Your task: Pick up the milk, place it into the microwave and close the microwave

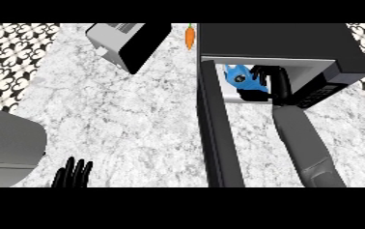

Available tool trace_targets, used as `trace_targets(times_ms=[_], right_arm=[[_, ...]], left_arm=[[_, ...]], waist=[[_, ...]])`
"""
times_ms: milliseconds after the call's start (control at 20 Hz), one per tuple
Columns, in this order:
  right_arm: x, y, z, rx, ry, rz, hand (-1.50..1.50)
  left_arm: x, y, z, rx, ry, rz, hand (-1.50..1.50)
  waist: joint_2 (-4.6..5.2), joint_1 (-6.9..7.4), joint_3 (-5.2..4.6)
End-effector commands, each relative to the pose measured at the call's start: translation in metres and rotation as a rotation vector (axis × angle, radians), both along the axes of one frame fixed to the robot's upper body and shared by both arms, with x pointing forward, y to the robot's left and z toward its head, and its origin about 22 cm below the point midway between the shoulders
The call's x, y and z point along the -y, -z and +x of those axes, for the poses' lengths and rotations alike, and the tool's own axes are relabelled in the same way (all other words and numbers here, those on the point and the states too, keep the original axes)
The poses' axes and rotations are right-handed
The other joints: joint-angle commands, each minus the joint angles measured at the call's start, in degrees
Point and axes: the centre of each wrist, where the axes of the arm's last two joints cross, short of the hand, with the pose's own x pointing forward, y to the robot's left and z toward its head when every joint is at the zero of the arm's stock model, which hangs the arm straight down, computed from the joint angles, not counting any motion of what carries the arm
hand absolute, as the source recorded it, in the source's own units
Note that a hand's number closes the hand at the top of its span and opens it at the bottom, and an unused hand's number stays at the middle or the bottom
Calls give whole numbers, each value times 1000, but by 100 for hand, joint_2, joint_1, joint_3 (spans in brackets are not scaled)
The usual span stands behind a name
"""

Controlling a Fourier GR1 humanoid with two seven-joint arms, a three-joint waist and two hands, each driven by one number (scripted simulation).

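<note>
Nearest, at the lower left edge, the left hand rests above the marbled desk with its fingers straight and up, holding nothing. Beside it a grey rounded object sits at the desk's left edge; what it is cannot be told.

Further in, the microwave door stands swung wide open toward the viewer, and the right forearm runs alongside it into the oven.

Inside the microwave, the right hand has its fingers curled round the blue milk carton, which is already within the cavity. Whether the carton rests on the oven floor cannot be told.

Judging by this, the pick-up and the carry look done; what remains is letting go, pulling the arm out, and shutting the door.

At the far edge lie a toaster and a carrot, well apart from the work.
</note>
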Motion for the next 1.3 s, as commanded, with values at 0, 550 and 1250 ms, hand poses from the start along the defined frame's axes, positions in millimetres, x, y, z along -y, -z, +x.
trace_targets(times_ms=[0, 550, 1250], right_arm=[[6, -12, 19, -12, 46, -77, 150], [30, -40, 38, 62, 314, -236, 150], [12, -24, 34, -11, 219, -349, -150]], left_arm=[[-7, -14, 8, 1, 28, -3, -150], [-16, 9, 10, -17, 1, 124, -150], [-5, 6, 22, -7, 43, 161, -150]], waist=[[52, 83, 4], [185, 349, 17], [231, 434, 24]])
